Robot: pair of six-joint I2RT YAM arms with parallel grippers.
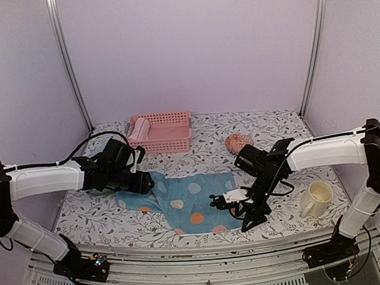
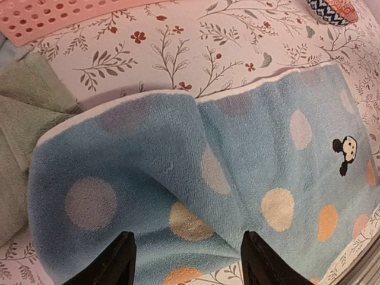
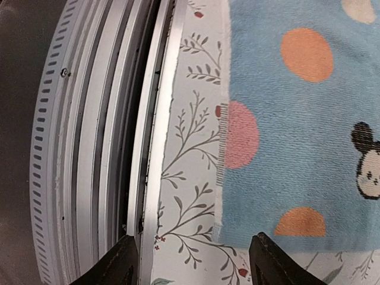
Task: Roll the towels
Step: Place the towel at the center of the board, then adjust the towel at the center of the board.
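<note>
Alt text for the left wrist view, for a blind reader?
A blue spotted towel with a small mouse motif lies rumpled on the floral tablecloth, the left gripper open over its edge. A sage green towel sits at the frame's left, a pink basket at top left.

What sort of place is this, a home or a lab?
Probably a robotics test booth, not a home: a left arm and right arm bolted to a metal rail, plain walls with aluminium posts, and staged props: a spotted towel, pink basket, mug.
</note>
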